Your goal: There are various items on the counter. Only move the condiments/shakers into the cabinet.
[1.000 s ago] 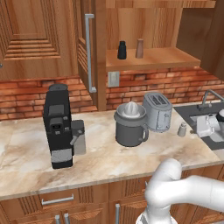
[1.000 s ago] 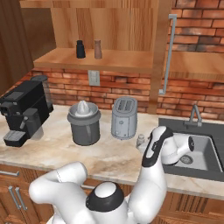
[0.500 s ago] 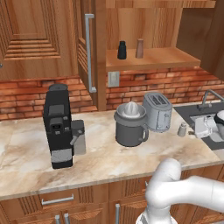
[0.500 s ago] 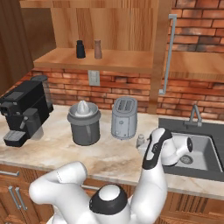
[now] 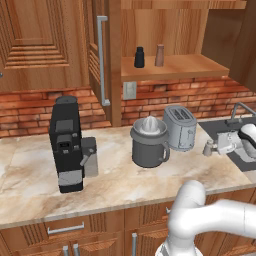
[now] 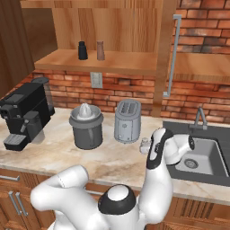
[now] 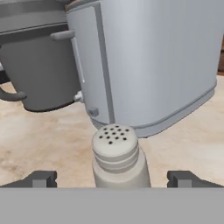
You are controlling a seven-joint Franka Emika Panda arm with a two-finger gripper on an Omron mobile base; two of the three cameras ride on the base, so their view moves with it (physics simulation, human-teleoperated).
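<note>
Left base view: the black shaker and brown wood shaker stand on the cabinet shelf at upper centre, while the pale grey shaker sits on the tabletop at right, just beside the silver toaster and the end effector. Right base view: that shaker shows at centre, between toaster and arm. Hand view: the shaker stands bottom centre between the spread fingertips — released, untouched — toaster behind, citrus juicer upper left.

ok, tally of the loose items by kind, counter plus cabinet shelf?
Shakers: 3 — black shaker and brown shaker on the cabinet shelf, pale grey shaker on the counter by the toaster.
Coffee machine: 1
Citrus juicer: 1
Toaster: 1
Total: 6
</note>
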